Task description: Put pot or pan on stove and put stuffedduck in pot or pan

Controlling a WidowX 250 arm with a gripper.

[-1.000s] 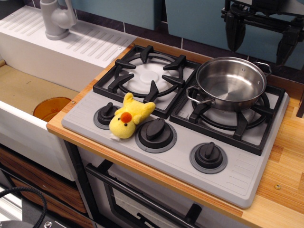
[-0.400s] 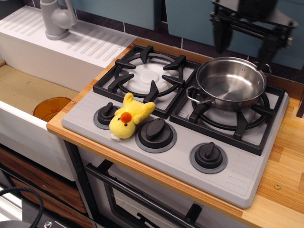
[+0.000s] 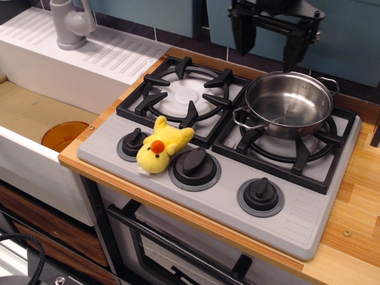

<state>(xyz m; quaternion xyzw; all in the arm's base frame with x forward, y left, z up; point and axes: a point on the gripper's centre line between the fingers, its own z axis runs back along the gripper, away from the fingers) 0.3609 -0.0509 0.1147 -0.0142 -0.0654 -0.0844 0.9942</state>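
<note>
The shiny steel pan [image 3: 289, 104] sits on the right burner grate of the grey stove [image 3: 219, 172] and holds nothing. The yellow stuffed duck [image 3: 161, 146] with its orange beak lies on the stove's front left, between the left knob and the middle knob. My black gripper [image 3: 268, 50] hangs open and empty in the air behind the stove, above the pan's far left rim, well apart from the duck.
The left burner [image 3: 182, 93] is bare. Three black knobs [image 3: 195, 162] line the stove's front. A white sink [image 3: 35, 113] with an orange plate [image 3: 64, 135] and a grey faucet [image 3: 70, 22] is at left. Wooden counter [image 3: 359, 202] lies at right.
My gripper has moved left along the back, from above the pan's far right to above its far left rim. Pan and duck have not moved.
</note>
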